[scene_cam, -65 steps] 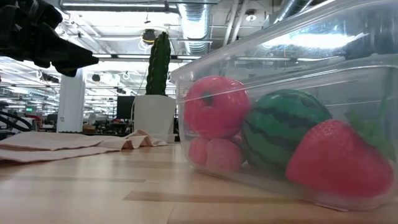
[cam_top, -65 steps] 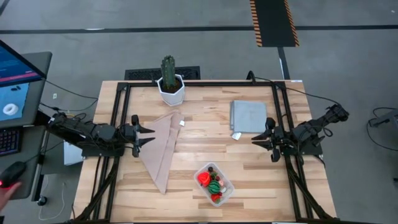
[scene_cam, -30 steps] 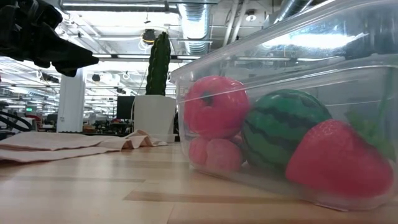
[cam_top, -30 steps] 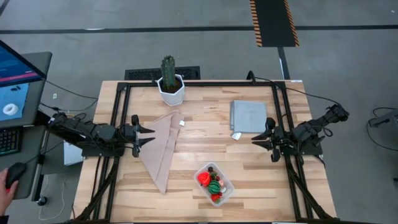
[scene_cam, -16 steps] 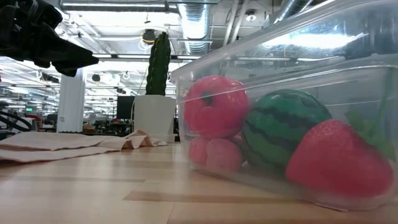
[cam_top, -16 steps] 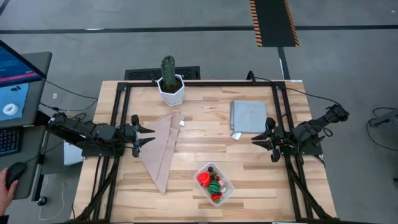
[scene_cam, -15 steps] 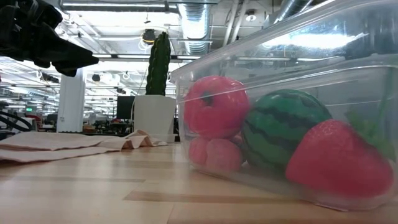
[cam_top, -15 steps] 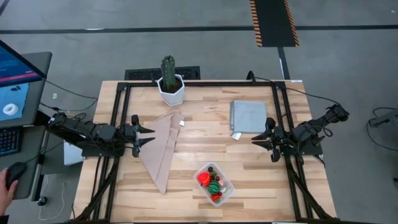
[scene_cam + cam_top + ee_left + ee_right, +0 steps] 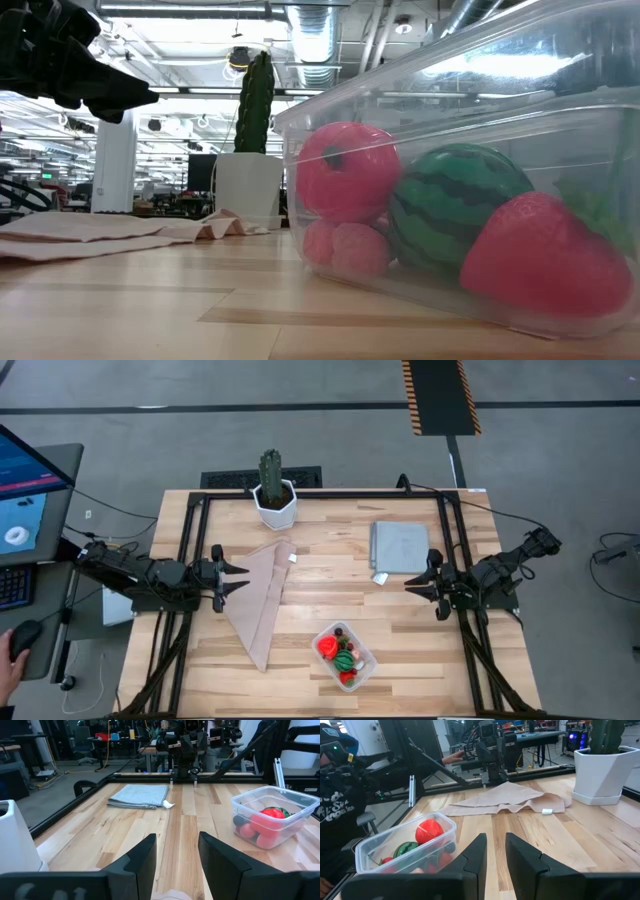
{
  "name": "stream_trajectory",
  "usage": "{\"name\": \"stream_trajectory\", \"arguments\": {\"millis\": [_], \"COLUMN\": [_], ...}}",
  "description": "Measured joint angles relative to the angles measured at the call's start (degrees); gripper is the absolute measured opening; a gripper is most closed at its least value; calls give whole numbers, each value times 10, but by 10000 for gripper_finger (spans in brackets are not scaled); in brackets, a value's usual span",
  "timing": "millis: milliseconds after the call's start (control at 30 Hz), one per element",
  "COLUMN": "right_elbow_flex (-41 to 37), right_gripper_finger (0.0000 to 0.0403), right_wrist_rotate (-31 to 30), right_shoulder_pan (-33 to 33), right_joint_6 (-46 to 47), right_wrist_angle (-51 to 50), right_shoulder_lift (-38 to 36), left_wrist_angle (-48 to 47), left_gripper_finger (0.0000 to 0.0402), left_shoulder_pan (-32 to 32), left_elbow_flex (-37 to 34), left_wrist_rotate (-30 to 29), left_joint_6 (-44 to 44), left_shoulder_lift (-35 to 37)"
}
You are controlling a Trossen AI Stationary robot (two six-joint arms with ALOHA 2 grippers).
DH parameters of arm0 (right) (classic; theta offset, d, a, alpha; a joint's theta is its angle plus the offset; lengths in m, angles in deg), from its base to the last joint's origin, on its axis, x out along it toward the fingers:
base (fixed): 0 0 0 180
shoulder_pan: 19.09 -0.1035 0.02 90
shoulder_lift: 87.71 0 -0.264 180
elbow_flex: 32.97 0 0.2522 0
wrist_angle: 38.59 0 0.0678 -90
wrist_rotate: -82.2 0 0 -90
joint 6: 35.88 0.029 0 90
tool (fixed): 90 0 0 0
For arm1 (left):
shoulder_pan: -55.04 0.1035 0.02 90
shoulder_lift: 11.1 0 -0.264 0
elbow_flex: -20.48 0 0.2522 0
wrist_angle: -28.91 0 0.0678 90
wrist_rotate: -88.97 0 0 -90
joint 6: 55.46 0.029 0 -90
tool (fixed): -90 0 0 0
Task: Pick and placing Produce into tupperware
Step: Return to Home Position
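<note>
The clear tupperware (image 9: pixel 345 657) stands near the table's front edge, right of centre, and holds the produce (image 9: pixel 340 654): a red tomato-like piece (image 9: pixel 345 170), a green striped ball (image 9: pixel 455 205), a strawberry (image 9: pixel 545 260) and small berries. My left gripper (image 9: pixel 243 578) hovers open at the table's left side, above the table and pointing toward the centre, nothing between its fingers (image 9: pixel 142 857). My right gripper (image 9: pixel 412 586) hovers at the right side, pointing toward the centre, its fingers (image 9: pixel 477 852) a little apart and holding nothing. Both stand well away from the tupperware (image 9: pixel 272 817).
A beige cloth (image 9: pixel 262 600) lies spread left of centre, just in front of my left gripper. A cactus in a white pot (image 9: pixel 273 495) stands at the far edge. A folded grey cloth (image 9: pixel 400 547) lies far right. A person's hand (image 9: pixel 8 660) is off the table's left.
</note>
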Motion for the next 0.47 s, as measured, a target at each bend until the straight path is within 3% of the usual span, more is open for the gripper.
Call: {"name": "stream_trajectory", "arguments": {"millis": [467], "right_elbow_flex": [0], "right_gripper_finger": [93], "right_wrist_rotate": [0], "right_shoulder_pan": [0], "right_joint_6": [0], "right_wrist_angle": [0], "right_shoulder_lift": [0], "left_wrist_angle": [0], "left_gripper_finger": [139], "left_shoulder_pan": [0], "left_elbow_flex": [0], "left_wrist_rotate": [0], "left_joint_6": [-5], "left_shoulder_lift": [0]}}
